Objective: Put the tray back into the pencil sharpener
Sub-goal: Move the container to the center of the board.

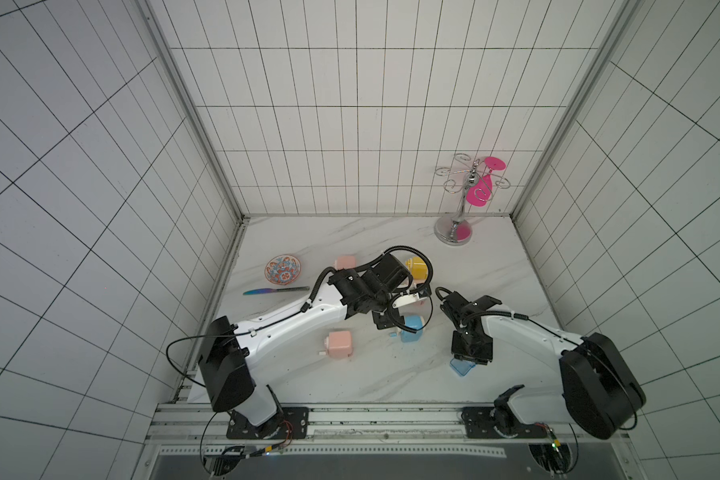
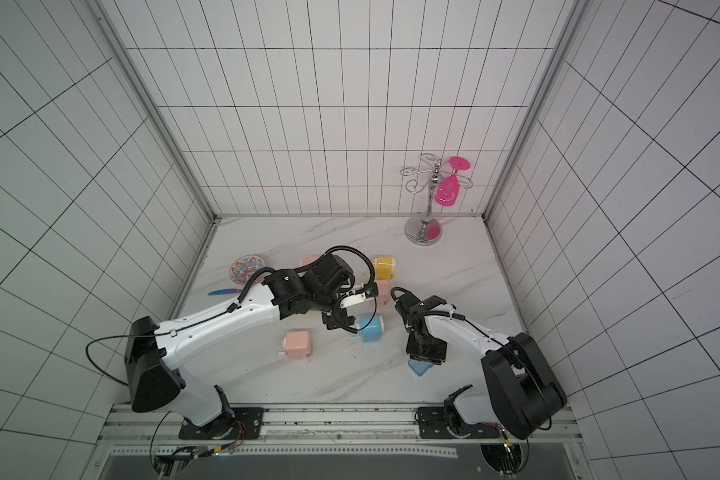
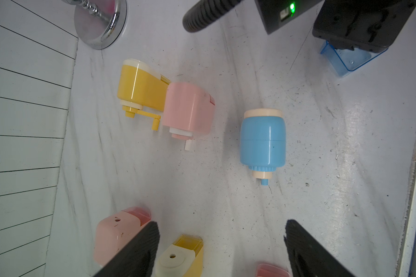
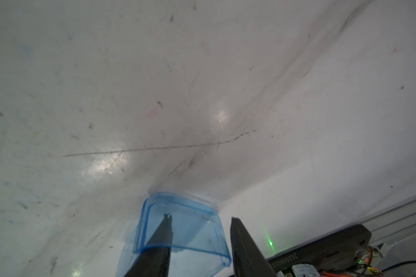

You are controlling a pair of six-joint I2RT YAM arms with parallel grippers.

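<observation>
The blue pencil sharpener lies on its side mid-table, cream cap and crank at its two ends. The clear blue tray lies on the marble to its right, nearer the front edge. My right gripper is down on the tray and stands open: one finger shows through the tray's clear plastic, the other stands just outside its side wall. My left gripper hangs open above the table, nothing between its fingers, the blue sharpener ahead of it.
Several pink and yellow sharpeners lie around: a pink one front left, a yellow one and a pink one further back. A patterned bowl and knife lie left. A chrome glass rack stands back right.
</observation>
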